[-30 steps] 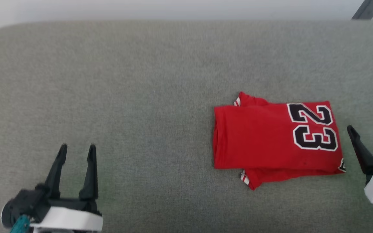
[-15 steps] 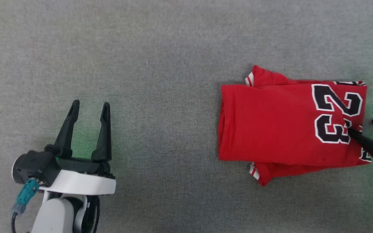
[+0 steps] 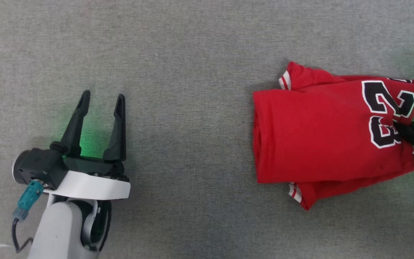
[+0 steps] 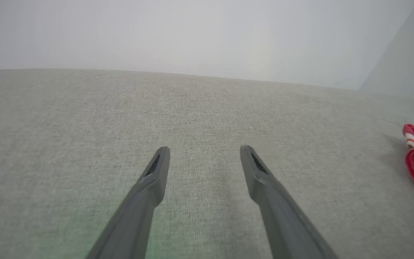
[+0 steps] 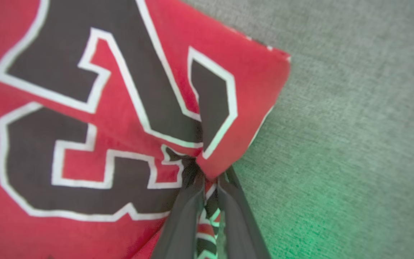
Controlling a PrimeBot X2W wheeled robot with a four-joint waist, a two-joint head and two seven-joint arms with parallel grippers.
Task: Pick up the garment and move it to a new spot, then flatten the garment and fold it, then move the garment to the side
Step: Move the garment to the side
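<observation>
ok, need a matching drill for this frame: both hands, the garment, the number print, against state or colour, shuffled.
Column one:
1. left hand
2. right hand
3. garment
4. number print

Column two:
A. black with a white outline
B. open, above the grey surface
C. shut, pinching red fabric at the printed end
D. red, folded

Pairs: 1-B, 2-C, 3-D, 4-A
</observation>
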